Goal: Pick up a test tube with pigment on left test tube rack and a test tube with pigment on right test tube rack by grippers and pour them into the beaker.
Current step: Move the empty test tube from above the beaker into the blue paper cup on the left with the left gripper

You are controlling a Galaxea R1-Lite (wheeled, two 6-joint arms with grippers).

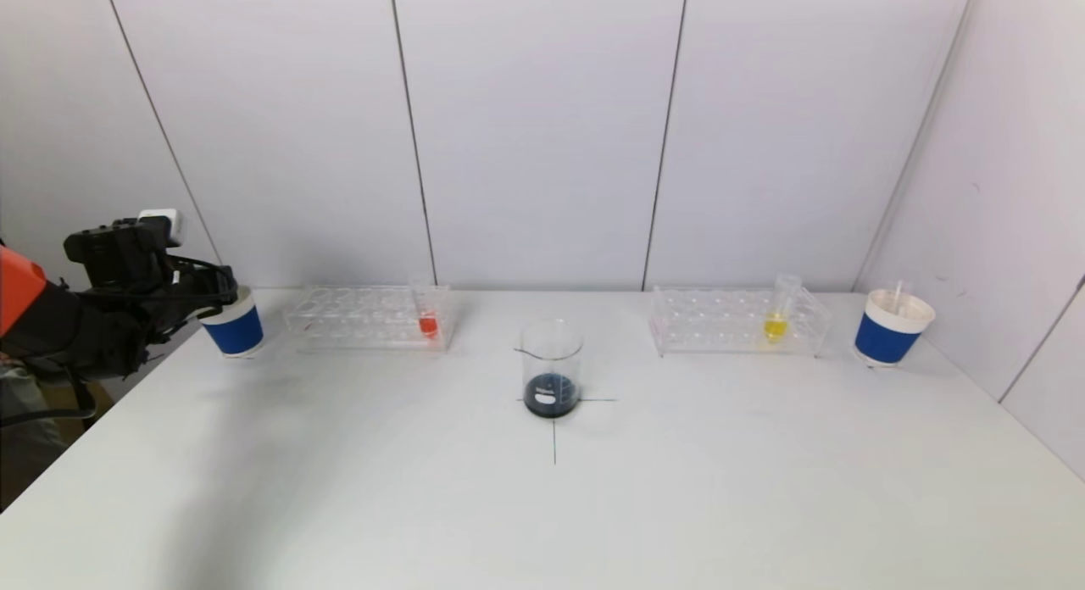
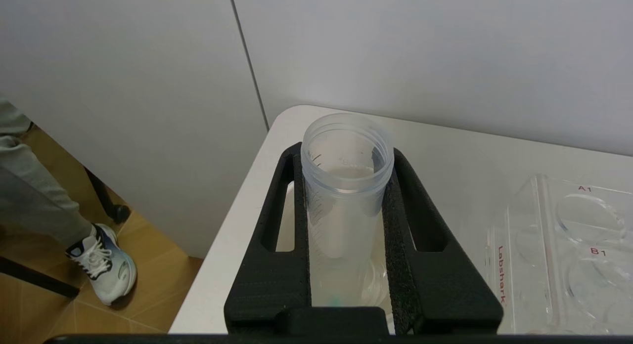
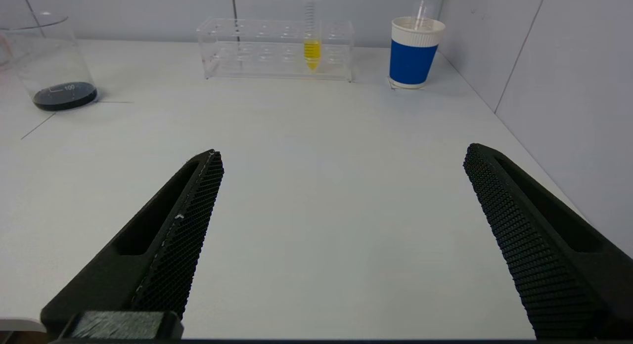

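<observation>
My left gripper (image 2: 346, 153) is shut on a clear, empty-looking test tube (image 2: 346, 205), held upright above the left blue paper cup (image 1: 235, 329) at the table's far left; in the head view the gripper (image 1: 216, 289) hangs over the cup's rim. The left rack (image 1: 369, 317) holds a tube with red pigment (image 1: 428, 319). The right rack (image 1: 737, 321) holds a tube with yellow pigment (image 1: 776, 319). The beaker (image 1: 551, 370) at the centre holds dark liquid. My right gripper (image 3: 344, 153) is open and empty over bare table, out of the head view.
A second blue cup (image 1: 892, 327) with a clear tube in it stands at the far right by the side wall. The left table edge is close to the left cup; a person's leg and shoe (image 2: 101, 265) show beyond it.
</observation>
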